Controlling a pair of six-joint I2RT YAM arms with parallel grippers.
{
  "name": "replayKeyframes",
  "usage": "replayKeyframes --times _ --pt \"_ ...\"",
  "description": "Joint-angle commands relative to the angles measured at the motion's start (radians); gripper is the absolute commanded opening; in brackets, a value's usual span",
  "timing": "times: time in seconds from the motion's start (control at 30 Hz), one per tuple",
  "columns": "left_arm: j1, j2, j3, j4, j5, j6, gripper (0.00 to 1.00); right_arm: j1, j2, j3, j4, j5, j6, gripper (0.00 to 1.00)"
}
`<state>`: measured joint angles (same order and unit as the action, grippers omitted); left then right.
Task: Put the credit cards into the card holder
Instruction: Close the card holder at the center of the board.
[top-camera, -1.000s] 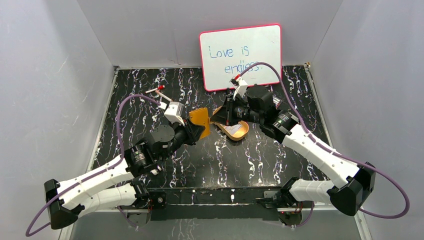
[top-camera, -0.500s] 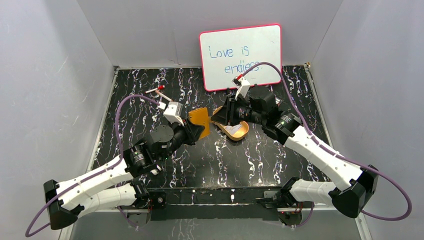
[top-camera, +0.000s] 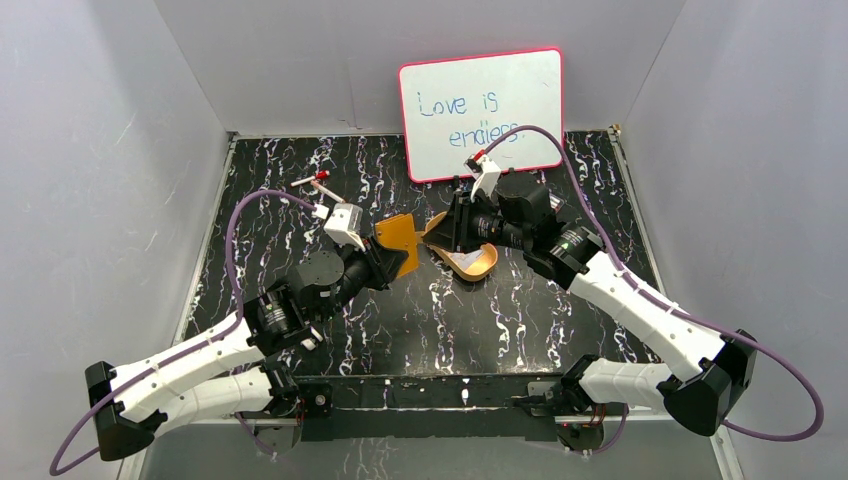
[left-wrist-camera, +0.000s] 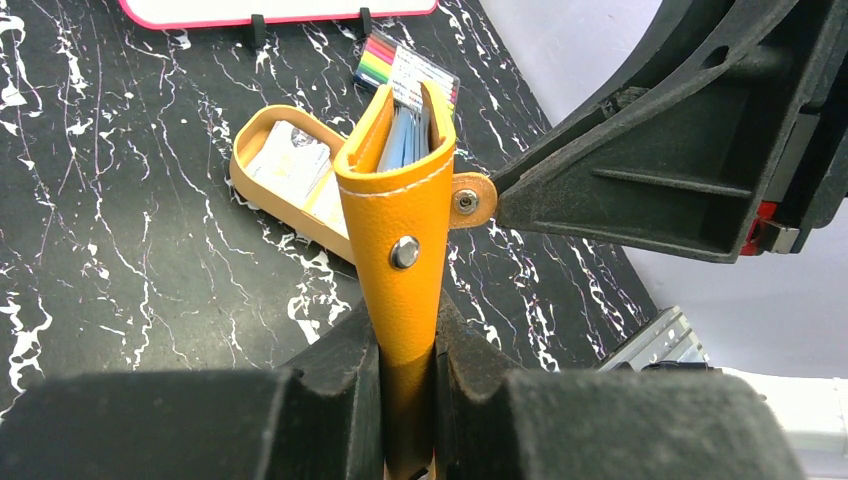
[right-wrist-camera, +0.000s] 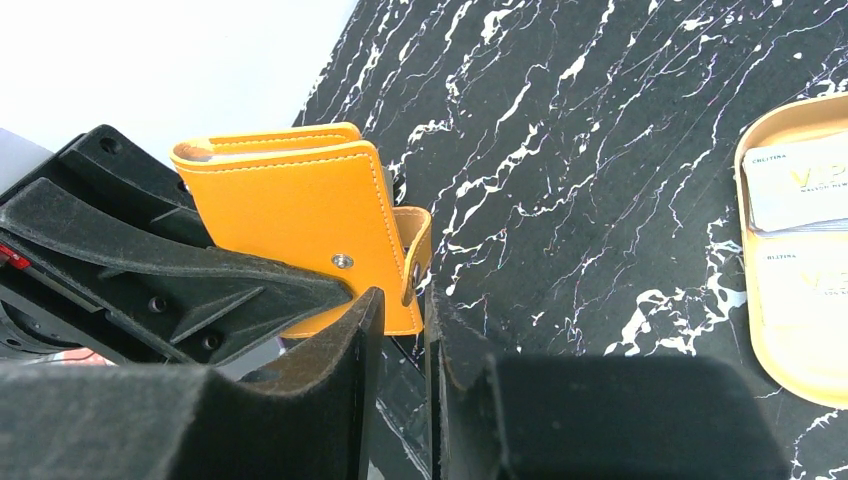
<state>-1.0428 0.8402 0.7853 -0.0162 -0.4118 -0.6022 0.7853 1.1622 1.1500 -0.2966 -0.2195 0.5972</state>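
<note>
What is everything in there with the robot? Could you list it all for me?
whiteboard: one, white with a pink frame, leaning at the back
table: one, black with white veins, under everything
tray: one, tan-orange, mid-table
cards: at least two, pale, lying in the tray
card holder: one, orange, held up left of the tray
pen pack: one, multicoloured, near the whiteboard
arms: two, white and black, reaching in from the near edge
left fingers: black, clamped on the card holder
right fingers: black, slightly apart at the card holder's strap

Cards (left-wrist-camera: 292, 160) in tray (left-wrist-camera: 240, 172), holder (top-camera: 398, 238) left of tray
</note>
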Motion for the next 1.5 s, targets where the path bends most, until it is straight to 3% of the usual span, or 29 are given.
replayKeyframes --times 0.0,1.2,1.47 --pt "-0.001 -0.029 0.037 0.024 -0.032 0.001 0.00 -0.006 -0.002 0.025 0.045 -0.014 -0.006 0.28" --pt "0.000 -0.041 0.027 0.027 -0.026 -0.007 0.00 -0.007 0.019 0.027 0.089 0.002 0.013 0.27" --pt "0.000 -0.043 0.025 0.027 -0.027 -0.007 0.00 -0.010 0.003 0.018 0.099 0.014 0.015 0.21"
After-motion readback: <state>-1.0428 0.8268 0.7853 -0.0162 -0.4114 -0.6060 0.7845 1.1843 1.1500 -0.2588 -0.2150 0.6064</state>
